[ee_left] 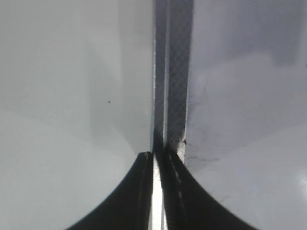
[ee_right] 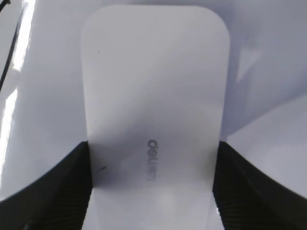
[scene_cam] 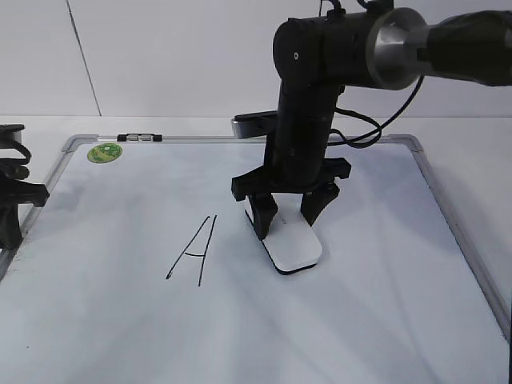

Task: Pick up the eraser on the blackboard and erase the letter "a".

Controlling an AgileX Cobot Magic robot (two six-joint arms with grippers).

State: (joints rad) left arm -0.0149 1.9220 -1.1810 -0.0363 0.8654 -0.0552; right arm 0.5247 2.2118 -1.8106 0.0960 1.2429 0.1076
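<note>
The right gripper (scene_cam: pixel 286 210) is hanging straight down over the eraser (scene_cam: pixel 290 242), which is lying flat on the blackboard (scene_cam: pixel 384 304) just to the right of the large capital "A" (scene_cam: pixel 194 250). In the right wrist view the eraser (ee_right: pixel 153 120) is filling the gap between the two dark fingers (ee_right: pixel 57 187), whose pads are sitting right at its long sides; whether they are already pressing it or only bracketing it cannot be told, though the jaws are standing about as wide as the block. The eraser's long axis is running away from the wrist camera, and in the exterior view it is lying at a slant, its near end pointing toward the lower right, with the fingers straddling its far end across the short width. That is probably the relation the lift depends on: a squeeze across the narrow width, then a clean rise. The left gripper (ee_left: pixel 158 158) is pressed nearly together over the board's grey frame (ee_left: pixel 172 72) at the left edge, holding nothing visible, well apart from the eraser, so the right arm is clearly the nearer one. No small "a" is showing in any view.
</note>
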